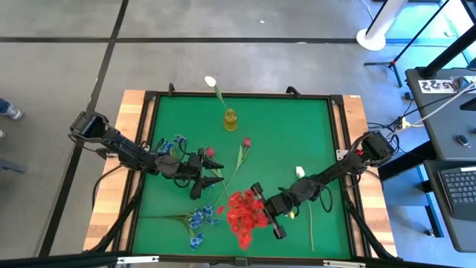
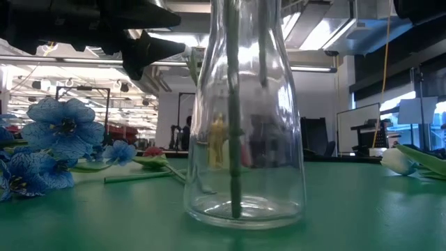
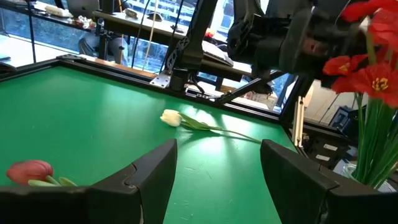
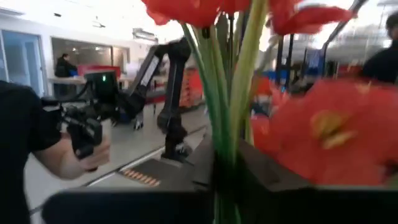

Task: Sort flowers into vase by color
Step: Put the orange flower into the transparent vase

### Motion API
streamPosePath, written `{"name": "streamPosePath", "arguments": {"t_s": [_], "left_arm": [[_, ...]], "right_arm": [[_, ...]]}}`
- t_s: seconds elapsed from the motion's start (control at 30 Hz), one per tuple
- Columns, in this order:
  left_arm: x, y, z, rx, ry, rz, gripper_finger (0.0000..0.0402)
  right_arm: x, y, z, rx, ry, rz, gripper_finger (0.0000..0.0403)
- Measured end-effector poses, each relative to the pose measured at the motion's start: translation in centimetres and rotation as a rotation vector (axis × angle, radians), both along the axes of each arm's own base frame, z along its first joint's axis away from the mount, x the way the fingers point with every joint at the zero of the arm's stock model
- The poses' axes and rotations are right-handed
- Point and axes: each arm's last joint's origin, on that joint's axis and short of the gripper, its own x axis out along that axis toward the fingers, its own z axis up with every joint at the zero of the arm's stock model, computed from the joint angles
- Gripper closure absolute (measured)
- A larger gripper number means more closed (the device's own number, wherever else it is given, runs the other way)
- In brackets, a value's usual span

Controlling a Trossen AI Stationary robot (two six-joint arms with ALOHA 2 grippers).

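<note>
Two arms are parked over the green table mat [image 1: 297, 134], and the biggest thing in play, the red flower cluster [image 1: 244, 214], is clamped by its stems in the right gripper [image 1: 269, 214] near the front edge. Blue clusters [image 1: 199, 221] are left lying beside it, single red buds [image 1: 246, 142] mid-mat, a white bud [image 1: 300, 173] by the right arm. The left gripper [image 1: 199, 173] is hung over the mat part open, nothing held. Next the cluster probably gets released and the right gripper moves away. A small yellow vase [image 1: 230, 119] already has a white bud in it.
</note>
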Motion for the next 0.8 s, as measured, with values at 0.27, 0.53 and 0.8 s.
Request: {"name": "streamPosePath", "arguments": {"t_s": [0.27, 0.53, 0.8], "left_arm": [[0.0, 0.0, 0.0, -0.001, 0.001, 0.0, 0.0175], [0.0, 0.0, 0.0, -0.002, 0.003, 0.0, 0.0175], [0.0, 0.0, -0.5, -0.042, 0.046, -0.016, 0.0175]], "right_arm": [[-0.1, 0.1, -0.4, -0.02, 0.103, 0.033, 0.0227], [-1.4, -0.6, 1.5, -0.063, 0.215, 0.03, 0.0163], [-3.9, -1.9, 4.1, -0.085, 0.357, 0.058, 0.0153]]}}
